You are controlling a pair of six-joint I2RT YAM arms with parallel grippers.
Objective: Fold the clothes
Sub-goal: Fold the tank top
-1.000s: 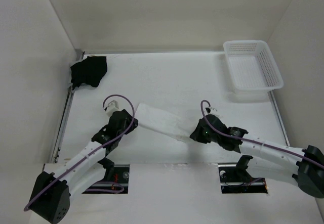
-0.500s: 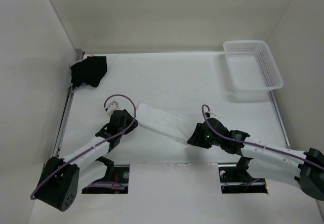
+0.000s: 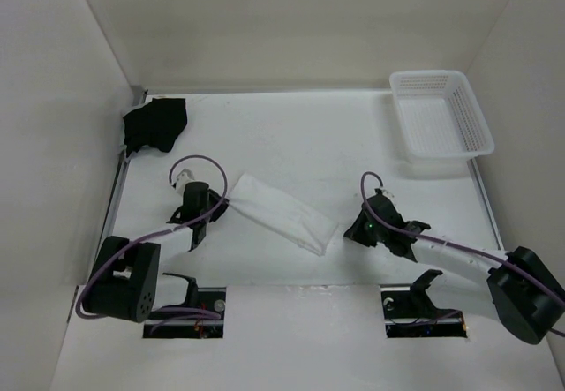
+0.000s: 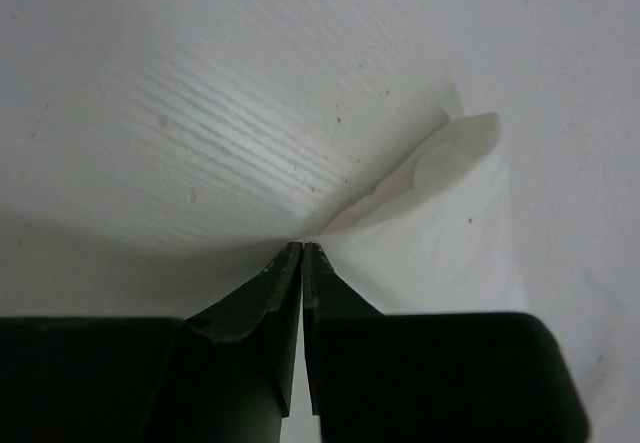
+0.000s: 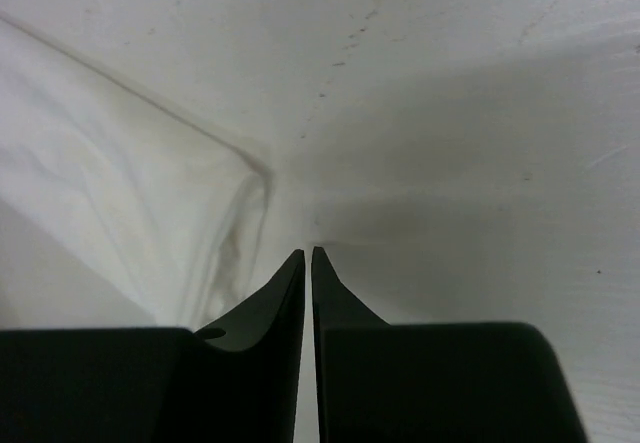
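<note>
Fabric to fold, a soft, thin, plain white garment point(image 3: 281, 214): lies as a long flattened band on the white table point(image 3: 300, 135), well to the left of the white plastic mesh basket point(image 3: 427, 75) and nearer the arm bases, slanting so that its basket-side end sits closest to those bases. Looks very light and limp, likely to sag, crease and slide over the smooth top rather than hold any shape; not fragile. Best taken by pinching an edge or corner through all layers, one end per arm, and lifted low to keep the layers together. Jaws of the left gripper point(image 4: 302, 245), beyond the band's end farthest from the basket, pressed to a hairline slit, tips right at a curled corner of the fabric; cannot tell whether any cloth is caught. Jaws of the right gripper point(image 5: 308, 251), on the band's basket side, likewise nearly together, holding nothing, just beside the garment's edge without touching. Calls for a wider opening before any fresh pinch. Crumpled black cloth point(image 3: 155, 124) far left of the basket, apart from both arms.
</note>
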